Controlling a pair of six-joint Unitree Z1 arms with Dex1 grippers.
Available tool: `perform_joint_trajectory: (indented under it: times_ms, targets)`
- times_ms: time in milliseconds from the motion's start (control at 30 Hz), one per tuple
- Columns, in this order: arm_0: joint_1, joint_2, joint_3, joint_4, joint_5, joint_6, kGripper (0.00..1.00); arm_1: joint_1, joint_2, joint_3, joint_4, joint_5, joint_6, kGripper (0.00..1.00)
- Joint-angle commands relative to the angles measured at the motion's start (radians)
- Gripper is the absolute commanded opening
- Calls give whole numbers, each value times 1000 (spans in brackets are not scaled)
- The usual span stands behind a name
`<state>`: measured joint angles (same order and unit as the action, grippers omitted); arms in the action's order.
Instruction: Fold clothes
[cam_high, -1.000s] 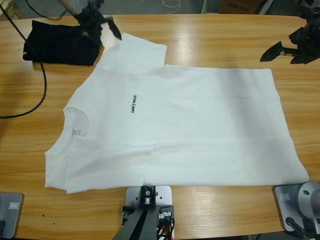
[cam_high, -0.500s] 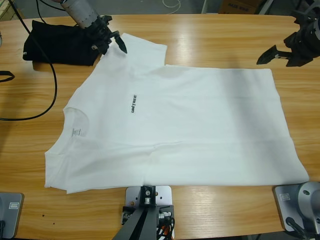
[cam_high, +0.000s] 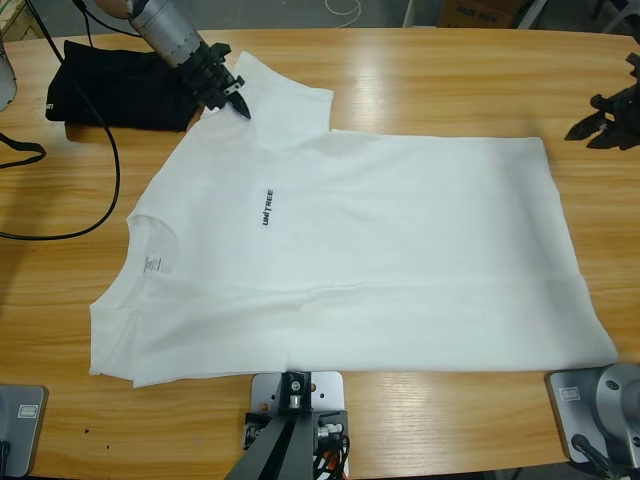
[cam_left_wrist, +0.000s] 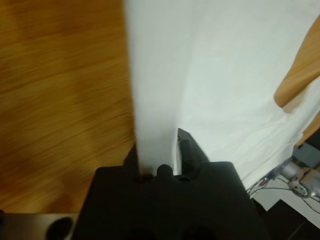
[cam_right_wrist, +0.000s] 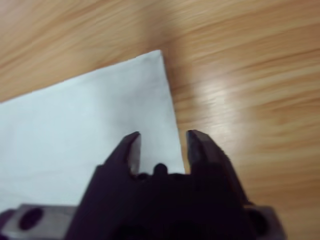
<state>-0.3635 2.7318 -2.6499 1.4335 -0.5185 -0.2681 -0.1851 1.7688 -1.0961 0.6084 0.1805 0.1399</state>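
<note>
One white T-shirt (cam_high: 350, 250) lies spread flat on the wooden table (cam_high: 450, 85), chest print up, collar toward the picture's left and hem toward its right. One black folded garment (cam_high: 115, 85) sits at the table's far left corner, just beside the shirt's upper sleeve.

Two hands are in view. The left hand (cam_high: 232, 98) comes in from the upper left, over the black garment, its tips down at the edge of the upper sleeve. In the left wrist view a band of white sleeve cloth (cam_left_wrist: 155, 100) runs up between its jaws, which are closed onto it, with bare table to one side and more shirt to the other.

The right hand (cam_high: 598, 120) is at the picture's right edge, over bare wood, apart from the shirt's upper hem corner. In the right wrist view its jaws (cam_right_wrist: 162, 147) stand narrowly parted and empty, with that hem corner (cam_right_wrist: 150, 62) just ahead of the tips.
</note>
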Motion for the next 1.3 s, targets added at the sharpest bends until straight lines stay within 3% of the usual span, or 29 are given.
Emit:
perform_joint_trajectory:
  times_ms: [33,600,667,733,767,1300]
  targets:
    - [-21,100,-458,39,24,-18,0,-65,161,22,-109,97,-11,341]
    - [-32,98,-522,71,41,-45,0,-110,324,12,-243,243,-13,360]
    - [-31,97,-524,75,41,-43,0,-111,333,12,-247,265,-16,270]
    - [-31,95,-525,77,41,-43,0,-111,340,12,-248,279,-25,57]
    - [-31,94,-525,78,41,-43,0,-111,340,12,-249,283,-27,0]
    - [-26,80,-546,112,54,-46,0,-112,290,50,-253,290,-48,0]
